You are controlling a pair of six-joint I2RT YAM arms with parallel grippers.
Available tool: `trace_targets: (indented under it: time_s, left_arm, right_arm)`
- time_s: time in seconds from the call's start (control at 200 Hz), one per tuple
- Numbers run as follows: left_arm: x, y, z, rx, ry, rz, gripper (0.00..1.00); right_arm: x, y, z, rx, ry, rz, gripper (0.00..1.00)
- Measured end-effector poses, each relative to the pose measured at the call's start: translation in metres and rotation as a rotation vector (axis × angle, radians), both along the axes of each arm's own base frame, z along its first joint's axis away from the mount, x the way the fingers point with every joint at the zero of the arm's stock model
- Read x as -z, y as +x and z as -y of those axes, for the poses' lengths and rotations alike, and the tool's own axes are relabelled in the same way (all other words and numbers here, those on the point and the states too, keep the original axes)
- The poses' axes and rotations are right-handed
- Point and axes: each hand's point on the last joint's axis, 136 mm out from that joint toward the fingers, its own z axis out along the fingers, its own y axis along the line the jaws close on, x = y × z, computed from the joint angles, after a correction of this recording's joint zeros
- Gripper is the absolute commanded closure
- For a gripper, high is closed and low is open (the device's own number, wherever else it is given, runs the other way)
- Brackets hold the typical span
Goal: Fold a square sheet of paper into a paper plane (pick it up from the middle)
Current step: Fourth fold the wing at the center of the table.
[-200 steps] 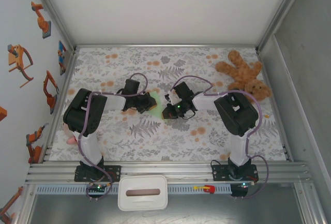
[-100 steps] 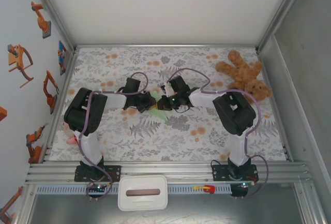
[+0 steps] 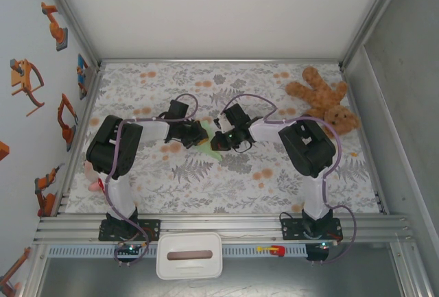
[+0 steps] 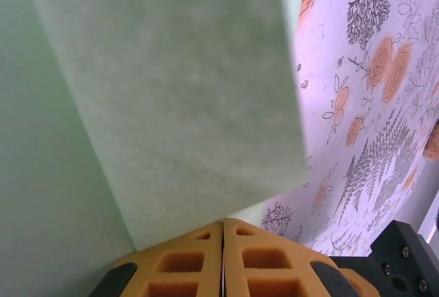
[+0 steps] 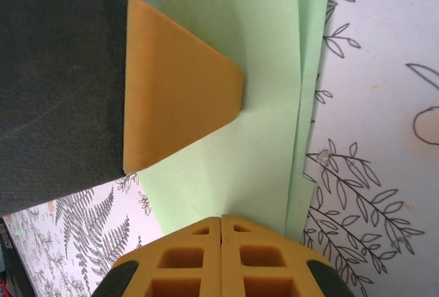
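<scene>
The left hand, fingers together, pinches the thin, pale mint-green, partly folded sheet of paper over the middle of the floral tabletop. The right hand is clamped shut on its edge. If the two pull apart, I'd expect a tear or a skewed crease. The white lidded box at the front hides whatever is in it.

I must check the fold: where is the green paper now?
In the top view, the green paper lies mid-table, between the left tool and the right tool.
</scene>
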Motion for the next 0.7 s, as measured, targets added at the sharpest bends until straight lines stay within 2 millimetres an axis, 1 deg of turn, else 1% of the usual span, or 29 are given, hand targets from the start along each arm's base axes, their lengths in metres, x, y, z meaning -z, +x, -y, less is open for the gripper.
trace_targets:
  time_s: [0.28,0.411,0.556,0.701]
  left_arm:
    - [0.0,0.0,0.0,-0.001,0.016,-0.016,0.91]
    - [0.0,0.0,0.0,-0.001,0.02,-0.02,0.91]
    - [0.0,0.0,0.0,0.0,0.024,-0.024,0.91]
    - [0.0,0.0,0.0,-0.001,0.026,-0.029,0.91]
  right_arm:
    - [-0.002,-0.01,0.007,-0.018,-0.009,-0.004,1.0]
    - [-0.006,-0.007,0.004,-0.006,-0.002,-0.008,1.0]
    - [-0.016,0.002,-0.007,-0.001,0.022,0.012,1.0]
    - [-0.009,0.0,-0.007,0.004,0.007,-0.006,1.0]
